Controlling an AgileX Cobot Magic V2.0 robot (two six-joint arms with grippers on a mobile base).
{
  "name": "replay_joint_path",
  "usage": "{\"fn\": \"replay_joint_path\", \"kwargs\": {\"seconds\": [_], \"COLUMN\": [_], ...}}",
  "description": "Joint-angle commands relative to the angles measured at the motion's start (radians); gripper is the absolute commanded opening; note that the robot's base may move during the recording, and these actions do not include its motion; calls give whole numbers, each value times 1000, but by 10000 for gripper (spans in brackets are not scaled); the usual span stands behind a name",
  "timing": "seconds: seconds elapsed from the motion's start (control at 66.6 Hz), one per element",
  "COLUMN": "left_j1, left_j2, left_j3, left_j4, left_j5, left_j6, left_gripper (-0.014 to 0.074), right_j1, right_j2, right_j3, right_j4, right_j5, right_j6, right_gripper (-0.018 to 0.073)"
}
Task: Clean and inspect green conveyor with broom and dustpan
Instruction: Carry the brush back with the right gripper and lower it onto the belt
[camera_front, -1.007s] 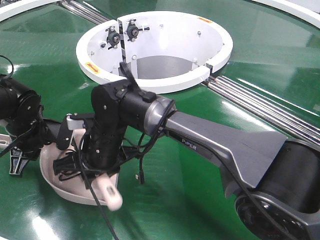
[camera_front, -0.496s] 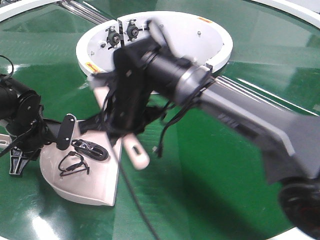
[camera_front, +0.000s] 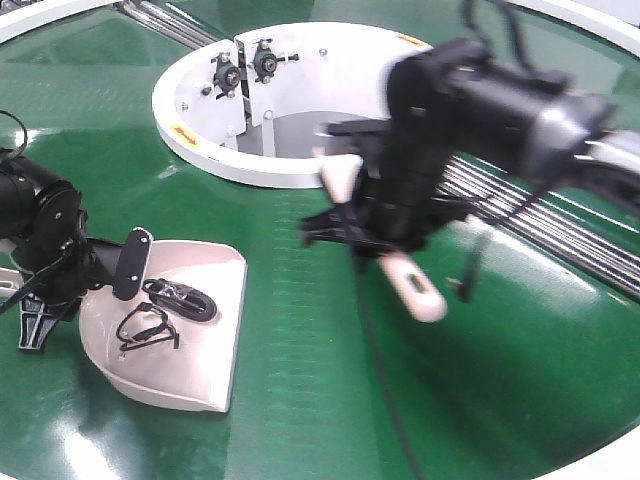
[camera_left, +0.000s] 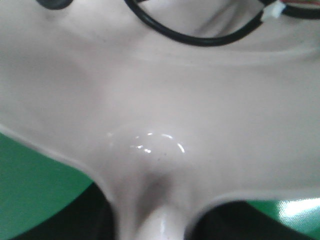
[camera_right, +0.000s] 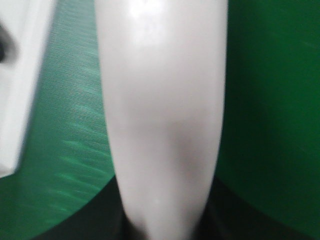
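Observation:
The green conveyor (camera_front: 320, 400) fills the front view. On it at the lower left lies the pale dustpan (camera_front: 195, 365), with black cable pieces (camera_front: 160, 310) inside. My left gripper (camera_front: 105, 270) is shut on the dustpan's handle end. In the left wrist view the dustpan (camera_left: 165, 100) fills the frame and its handle runs between my left gripper's (camera_left: 160, 231) dark fingers. My right gripper (camera_front: 385, 235) is shut on the broom (camera_front: 412, 285) and holds it tilted above the belt, right of centre. The right wrist view shows the broom (camera_right: 162, 100) running out from my right gripper (camera_right: 162, 231).
The white circular rim (camera_front: 215, 150) stands at the back centre, close behind the right arm. Steel rollers (camera_front: 545, 225) cross the belt at the right. A white edge (camera_right: 17, 85) shows at the left of the right wrist view.
The right arm has lifted the broom off the dustpan and swung it up and to the right. The dustpan and its black cable pieces now lie uncovered. The left arm has not moved.

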Motion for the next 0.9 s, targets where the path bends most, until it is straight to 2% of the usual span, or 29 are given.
{"fn": "replay_joint_path", "kwargs": {"seconds": [0.0,0.285,0.421,0.571,0.886], "left_j1": [-5,-5,-5,-5,-5], "left_j2": [-40,-40,-40,-40,-40], "left_j3": [-29,-29,-29,-29,-29], "left_j4": [13,13,13,13,13], "left_j5": [-4,-4,-4,-4,-4], "left_j6": [-10,-10,-10,-10,-10], "left_gripper": [-6,-6,-6,-6,-6], "right_j1": [-58,-187,-231,-246,-245], "right_j2": [-121,-239,-275,-287,-281], "right_j3": [78,335,439,510,540], "right_j4": [-17,-9,25,78,107], "right_j5": [-88,-185,-238,-265,-279], "right_j6": [-28,-113,-163,-241,-253], "right_gripper": [8,8,8,8,8]}}
